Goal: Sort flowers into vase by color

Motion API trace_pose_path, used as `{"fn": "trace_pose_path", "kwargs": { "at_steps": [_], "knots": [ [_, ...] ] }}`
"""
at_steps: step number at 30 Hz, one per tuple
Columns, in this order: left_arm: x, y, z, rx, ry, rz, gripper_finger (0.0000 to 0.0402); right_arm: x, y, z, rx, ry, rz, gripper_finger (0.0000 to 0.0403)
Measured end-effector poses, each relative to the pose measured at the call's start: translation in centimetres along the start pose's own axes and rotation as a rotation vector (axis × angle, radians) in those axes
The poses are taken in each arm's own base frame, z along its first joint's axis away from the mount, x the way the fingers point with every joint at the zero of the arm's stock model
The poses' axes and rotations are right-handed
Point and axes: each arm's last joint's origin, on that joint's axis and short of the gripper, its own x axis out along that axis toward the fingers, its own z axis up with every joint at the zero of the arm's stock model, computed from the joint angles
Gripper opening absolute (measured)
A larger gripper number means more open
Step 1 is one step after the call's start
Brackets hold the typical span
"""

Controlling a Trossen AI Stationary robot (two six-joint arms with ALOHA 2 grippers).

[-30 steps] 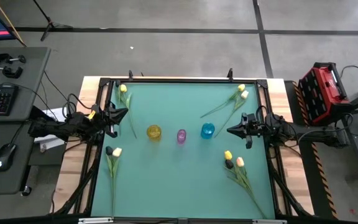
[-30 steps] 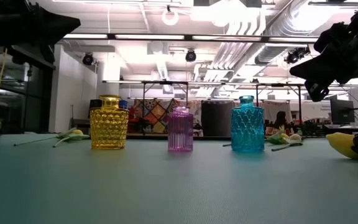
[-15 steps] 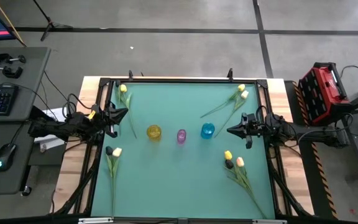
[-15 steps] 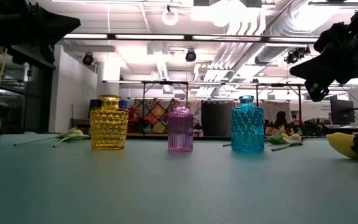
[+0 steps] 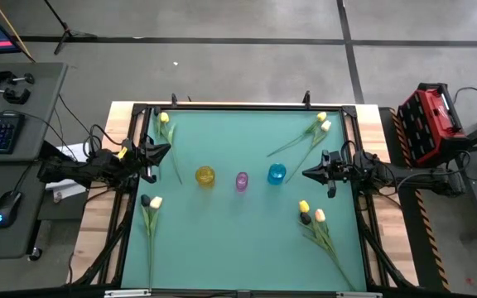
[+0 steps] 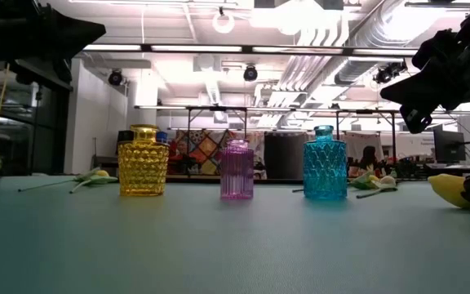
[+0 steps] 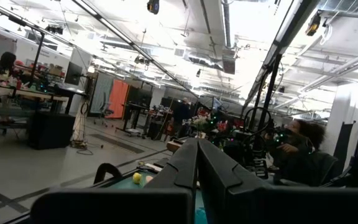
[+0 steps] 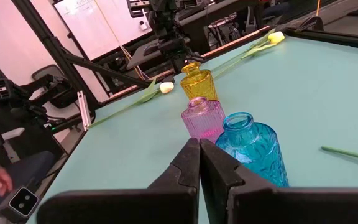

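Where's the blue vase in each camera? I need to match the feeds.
High view: blue vase, right end of the row, just ahead of the right gripper.
Low view: blue vase, rightmost of three.
Left wrist view: blue vase, just a bit of it at the bottom edge.
Right wrist view: blue vase, nearest, just past the fingers.
Shared landmark: the pink vase beside it.

Both arms matte black w/ chunky jointed segments, black cables trailing back off each. Left claw (image 5: 166, 150) & right claw (image 5: 307, 174): dark, narrow, tapering to a point. Right claw's fingers (image 8: 188, 163) are smooth black wedges, flat-faced w/ angular edges.
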Motion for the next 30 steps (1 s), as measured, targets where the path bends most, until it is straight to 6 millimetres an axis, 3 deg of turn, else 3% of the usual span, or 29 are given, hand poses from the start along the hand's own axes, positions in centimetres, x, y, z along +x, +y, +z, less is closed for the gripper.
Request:
{"fn": "trace_pose_path", "kwargs": {
  "at_steps": [6,11,14,18,22,26,30],
  "knots": [
    [0.0,0.0,0.0,0.0,0.0,0.0,0.0,0.0,0.0,0.6,-0.06,-0.088,-0.061,0.0],
    [0.0,0.0,0.0,0.0,0.0,0.0,0.0,-1.3,0.7,4.6,0.348,-0.631,-0.094,0.0],
    [0.0,0.0,0.0,0.0,0.001,0.0,0.0,-1.8,0.7,5.6,0.522,-0.796,-0.153,0.0],
    [0.0,0.0,0.0,0.001,0.002,0.001,0.0,-0.7,1.3,7.7,0.574,-0.685,-0.252,0.0],
    [0.0,0.0,0.0,0.001,0.002,0.001,0.0,1.2,0.9,10.8,0.534,-0.411,-0.584,0.0009],
    [0.0,0.0,0.0,0.001,0.003,0.0,0.0,2.0,-1.9,11.9,0.562,-0.018,-1.027,0.0047],
    [0.0,0.0,0.0,0.001,0.003,0.001,0.0,3.0,-5.7,11.2,0.686,0.267,-1.19,0.012]
  ]
}}
